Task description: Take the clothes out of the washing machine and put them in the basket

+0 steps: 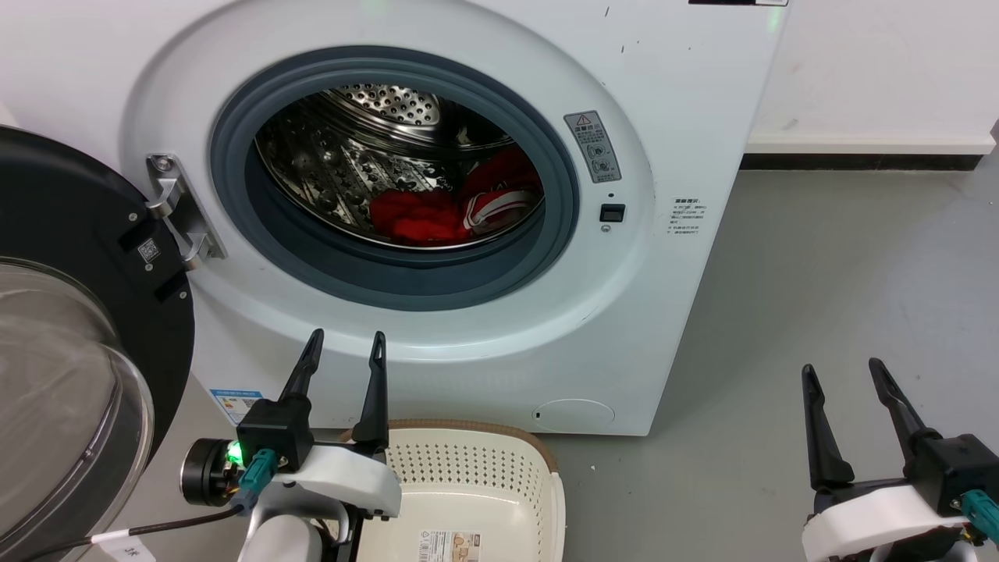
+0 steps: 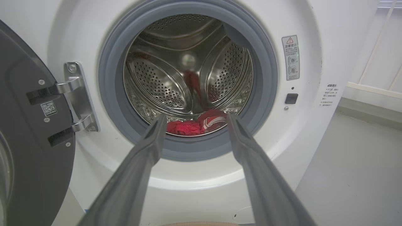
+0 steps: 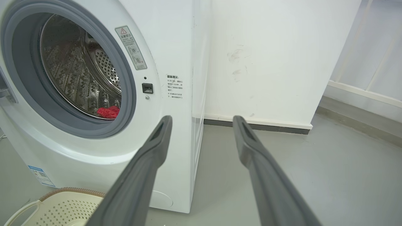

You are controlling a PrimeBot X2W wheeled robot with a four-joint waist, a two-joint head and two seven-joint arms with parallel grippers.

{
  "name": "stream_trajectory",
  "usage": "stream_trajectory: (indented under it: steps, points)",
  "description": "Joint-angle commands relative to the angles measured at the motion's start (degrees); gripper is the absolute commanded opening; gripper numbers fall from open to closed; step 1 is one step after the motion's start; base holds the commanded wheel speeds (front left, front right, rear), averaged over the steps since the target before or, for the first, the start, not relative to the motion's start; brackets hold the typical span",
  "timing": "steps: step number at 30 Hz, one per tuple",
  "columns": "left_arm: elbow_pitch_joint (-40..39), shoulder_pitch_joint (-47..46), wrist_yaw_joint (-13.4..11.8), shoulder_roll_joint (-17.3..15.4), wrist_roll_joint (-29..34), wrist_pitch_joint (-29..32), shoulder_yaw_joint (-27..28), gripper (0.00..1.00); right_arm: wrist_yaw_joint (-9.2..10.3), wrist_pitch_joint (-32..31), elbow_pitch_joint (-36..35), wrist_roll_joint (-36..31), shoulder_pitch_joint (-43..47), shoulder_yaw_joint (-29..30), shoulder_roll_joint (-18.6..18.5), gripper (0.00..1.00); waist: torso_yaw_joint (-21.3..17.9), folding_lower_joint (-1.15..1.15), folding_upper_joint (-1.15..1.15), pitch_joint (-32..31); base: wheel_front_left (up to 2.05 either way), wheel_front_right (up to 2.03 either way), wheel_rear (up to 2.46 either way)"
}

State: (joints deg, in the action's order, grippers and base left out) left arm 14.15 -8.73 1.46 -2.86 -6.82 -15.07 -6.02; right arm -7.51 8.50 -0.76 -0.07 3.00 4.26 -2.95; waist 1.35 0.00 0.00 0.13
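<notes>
Clothes [image 1: 437,215] bundled low in washing machine [image 1: 663,312] drum [image 1: 351,156], long axis left to right; fingers of left gripper [image 1: 347,337] and right gripper [image 1: 840,367] spread apart, empty.

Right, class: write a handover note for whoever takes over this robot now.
Left gripper: open, empty, in front of the large white front-loading washing machine, below its porthole.
Right gripper: open, empty, over the grey floor to the machine's right.
Bright red fabric bundle with white stripes: lying low in the perforated steel drum.
Cream-white perforated plastic basket with a brown rim: on the floor before the machine, no clothes seen in it.
Done: black-framed glass door open.
To do: grasp bundle, move it to basket.
</notes>
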Motion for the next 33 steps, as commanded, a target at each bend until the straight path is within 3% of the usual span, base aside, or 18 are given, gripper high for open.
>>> stream_trajectory:
  steps: [1, 15, 33]
  points:
    - [0.1, -0.32, -0.18, -0.03, -0.14, -0.16, 0.07, 1.0, 0.04, -0.08, 0.16, 0.04, 0.45, 0.07, 0.12, 1.0, 0.0, 0.0, 0.0, -0.02, 0.0, 0.0, 0.0]
    - [1.59, -1.92, -0.44, -0.33, 0.99, -0.16, 0.68, 1.0, 0.04, -0.13, -0.08, 0.13, -0.35, -0.52, 0.12, 1.0, -0.75, 0.0, 0.0, 0.93, 0.0, 0.0, 0.0]
    - [14.41, -22.49, -0.71, -5.76, 0.05, 5.21, 3.46, 1.0, 0.04, 0.76, -4.02, 1.02, -7.09, -4.05, 0.11, 1.0, -9.6, 0.0, 0.0, 16.09, 0.0, 0.0, 0.0]
